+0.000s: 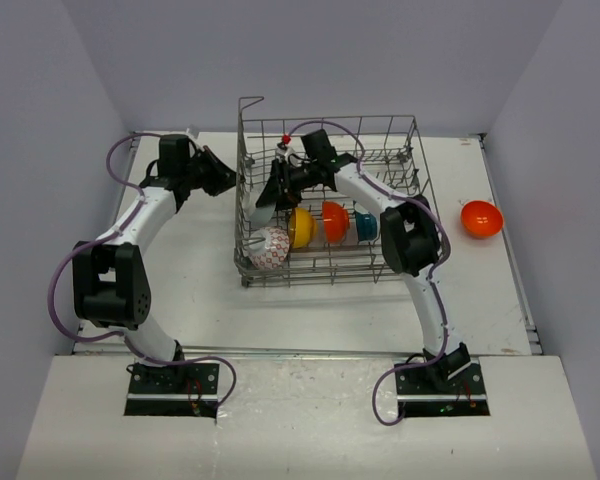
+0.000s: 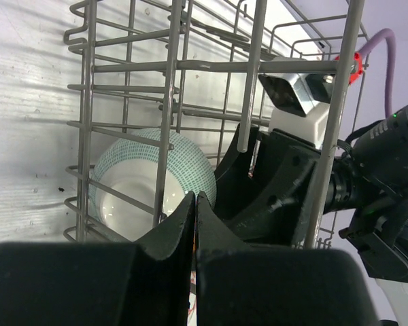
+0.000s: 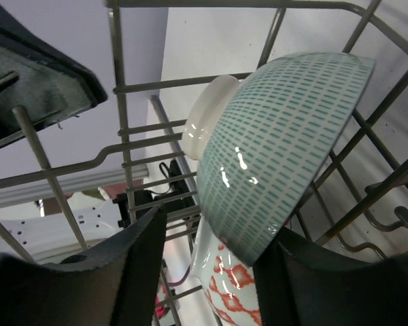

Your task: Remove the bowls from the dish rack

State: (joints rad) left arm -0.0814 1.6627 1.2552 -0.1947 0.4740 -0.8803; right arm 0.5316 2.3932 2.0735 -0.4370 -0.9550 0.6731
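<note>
The right gripper (image 3: 217, 234) has its jaws spread, one on each side of the rim of the green-dashed bowl (image 3: 279, 142). That bowl stands tilted inside the dish rack (image 1: 325, 270), at its left end. The left gripper (image 2: 194, 204) has its jaws pressed together, just outside the rack.

Green-dashed bowl (image 2: 139, 180) inside wire rack (image 2: 175, 66)

Pale lilac walls (image 1: 380, 50) enclose a white table (image 1: 210, 290).

red-patterned bowl (image 3: 230, 293) | mostly hidden behind teal-dashed bowl (image 3: 285, 149) | cut off below
</note>
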